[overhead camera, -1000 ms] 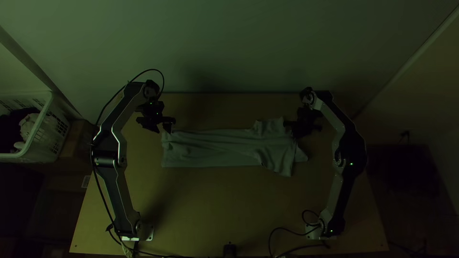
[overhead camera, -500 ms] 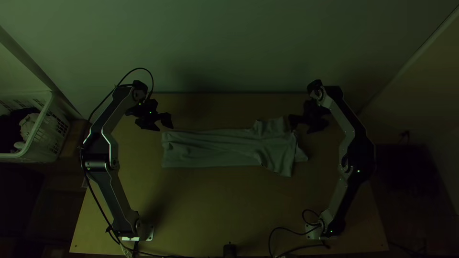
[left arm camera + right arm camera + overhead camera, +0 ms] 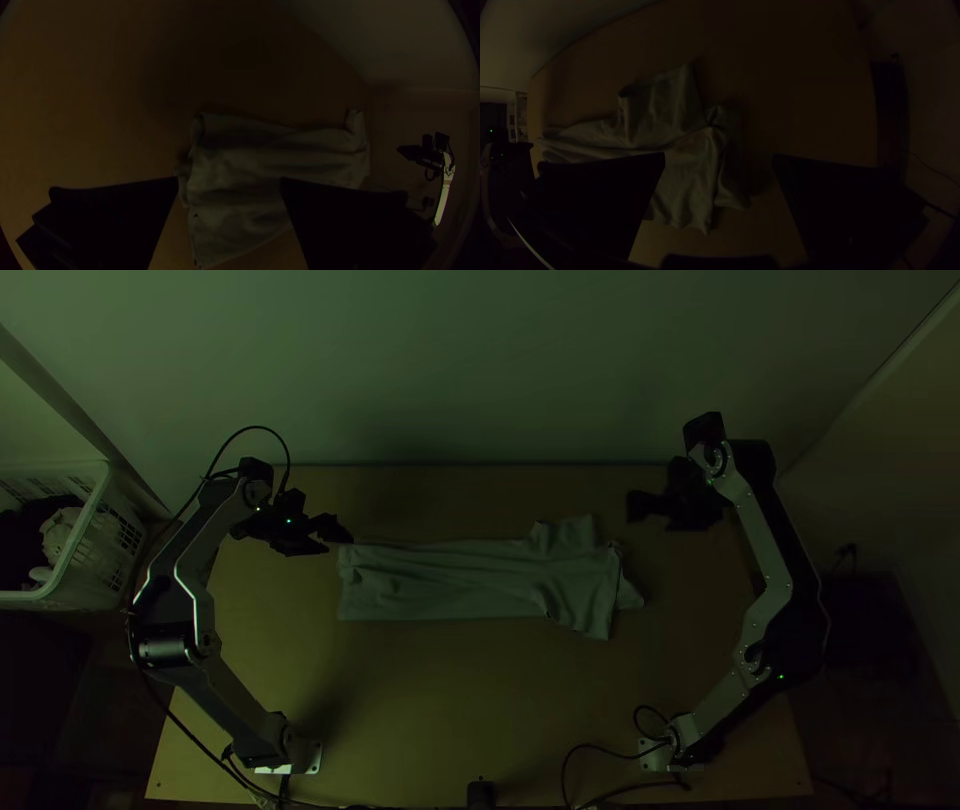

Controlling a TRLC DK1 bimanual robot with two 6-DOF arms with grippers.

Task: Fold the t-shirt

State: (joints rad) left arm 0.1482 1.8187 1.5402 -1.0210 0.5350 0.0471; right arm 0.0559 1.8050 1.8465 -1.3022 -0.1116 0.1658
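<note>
"Light wooden table (image 3: 480,700), dimly lit. What lies nearest?"

"Pale grey cloth t-shirt (image 3: 450,585), folded into a long, narrow, creased strip: its straight end just beside the left gripper (image 3: 338,541), its sleeve end nearer the arms' bases than the right gripper (image 3: 650,518)."

"State of the grippers?"

"Both open, wide flat black fingers apart."

"And farther off?"

"White plastic basket (image 3: 84,520) with slotted sides, holding cloth, well apart from the left gripper, opposite the right gripper's side. Beyond both grippers, a plain pale wall (image 3: 480,360)."
</note>
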